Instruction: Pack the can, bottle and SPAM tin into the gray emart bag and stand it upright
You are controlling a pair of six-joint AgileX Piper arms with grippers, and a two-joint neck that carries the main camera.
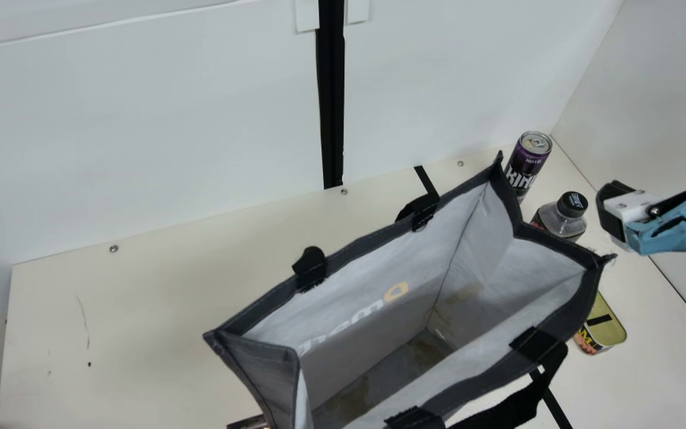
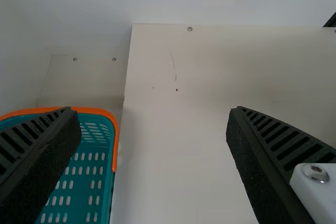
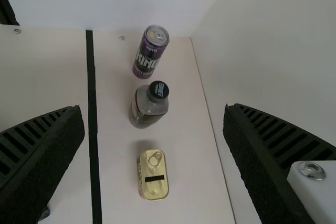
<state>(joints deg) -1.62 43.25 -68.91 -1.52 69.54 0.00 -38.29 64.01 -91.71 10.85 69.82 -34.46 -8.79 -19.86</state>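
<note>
Jaws wide apart, nothing held: left gripper (image 2: 154,116), right gripper (image 1: 664,185) | gray emart bag (image 1: 379,268) upright, mouth open, lower centre | can (image 1: 527,161), bottle (image 1: 557,220), SPAM tin (image 1: 608,328) outside, frame's right

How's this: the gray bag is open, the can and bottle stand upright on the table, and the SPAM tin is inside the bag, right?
Not quite: the SPAM tin is outside the gray bag, on the table, as the right wrist view shows. The bag is open, and the can and bottle stand upright on the table.
</note>
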